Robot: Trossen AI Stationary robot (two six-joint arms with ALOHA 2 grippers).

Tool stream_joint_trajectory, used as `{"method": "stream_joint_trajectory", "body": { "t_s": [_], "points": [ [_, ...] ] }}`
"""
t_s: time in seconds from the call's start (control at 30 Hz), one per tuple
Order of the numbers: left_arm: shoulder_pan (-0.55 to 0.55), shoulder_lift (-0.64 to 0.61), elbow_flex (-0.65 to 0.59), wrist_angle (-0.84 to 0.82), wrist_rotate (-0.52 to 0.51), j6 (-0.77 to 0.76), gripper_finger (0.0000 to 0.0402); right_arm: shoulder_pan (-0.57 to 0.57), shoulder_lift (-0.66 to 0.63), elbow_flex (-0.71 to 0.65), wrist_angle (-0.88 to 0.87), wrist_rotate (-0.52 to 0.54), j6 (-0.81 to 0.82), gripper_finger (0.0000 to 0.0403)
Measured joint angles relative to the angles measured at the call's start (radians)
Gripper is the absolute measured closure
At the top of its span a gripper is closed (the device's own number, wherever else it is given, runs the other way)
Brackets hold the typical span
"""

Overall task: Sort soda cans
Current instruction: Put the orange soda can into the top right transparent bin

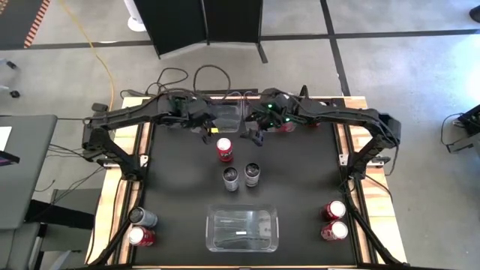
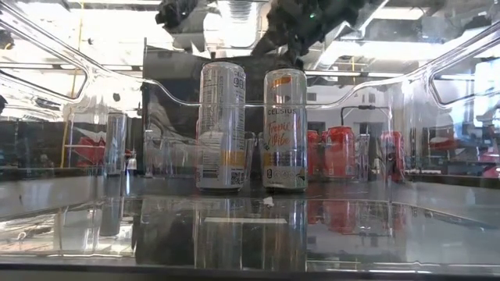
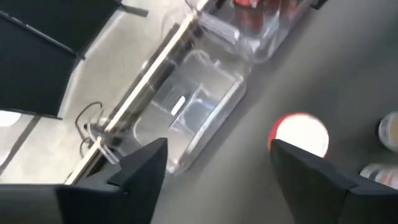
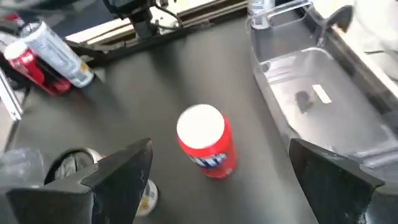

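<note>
red cylindrical can [image 1: 224,149] (silver top) upright on matte black table [image 1: 300,180], beneath open left gripper [image 3: 217,165] and open right gripper [image 4: 221,171]

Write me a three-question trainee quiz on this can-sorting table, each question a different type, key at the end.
1. True or false: the red can near the table's middle lies on its side.
2. Multiple choice: the clear bin at the near edge holds A) two red cans, B) nothing, C) one silver can.
3. Fill in: just in front of the red can stand ___ silver cans side by side.

Key:
1. False. It stands upright, in front of the left gripper and right gripper, both open, neither holding anything.
2. B.
3. Two.
</note>
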Motion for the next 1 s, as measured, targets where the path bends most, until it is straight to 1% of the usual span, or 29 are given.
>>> {"method": "stream_joint_trajectory", "body": {
  "t_s": [0.13,0.23,0.43,0.53,0.63,0.7,0.8,0.87,1.0],
  "points": [
    [-0.020,-0.002,-0.028,-0.019,0.000,0.010,0.0164,0.023,0.044,0.000,0.034,-0.008,0.032,0.0010],
    [-0.029,-0.033,-0.089,-0.008,0.018,0.008,0.0184,0.040,0.063,0.000,0.064,-0.010,0.036,0.0010],
    [-0.032,-0.172,-0.258,0.089,0.089,-0.044,0.0211,0.049,0.064,0.000,0.108,-0.007,0.043,0.0010],
    [-0.032,-0.269,-0.363,0.178,0.112,-0.072,0.0220,0.044,0.064,0.000,0.134,-0.007,0.023,0.0010],
    [-0.032,-0.359,-0.489,0.314,0.142,-0.077,0.0226,0.042,0.064,0.000,0.155,0.001,-0.006,0.0013],
    [-0.038,-0.406,-0.585,0.439,0.148,-0.077,0.0227,0.042,0.064,0.000,0.160,0.009,0.021,0.0020],
    [-0.039,-0.447,-0.722,0.612,0.152,-0.065,0.0228,0.042,0.064,0.000,0.165,0.012,0.049,0.0031],
    [-0.039,-0.452,-0.795,0.692,0.156,-0.060,0.0228,0.042,0.064,0.000,0.163,0.023,0.051,0.0036],
    [-0.039,-0.442,-0.889,0.759,0.218,-0.062,0.0228,0.039,0.064,0.000,0.161,0.050,0.098,0.0039]
  ]
}}
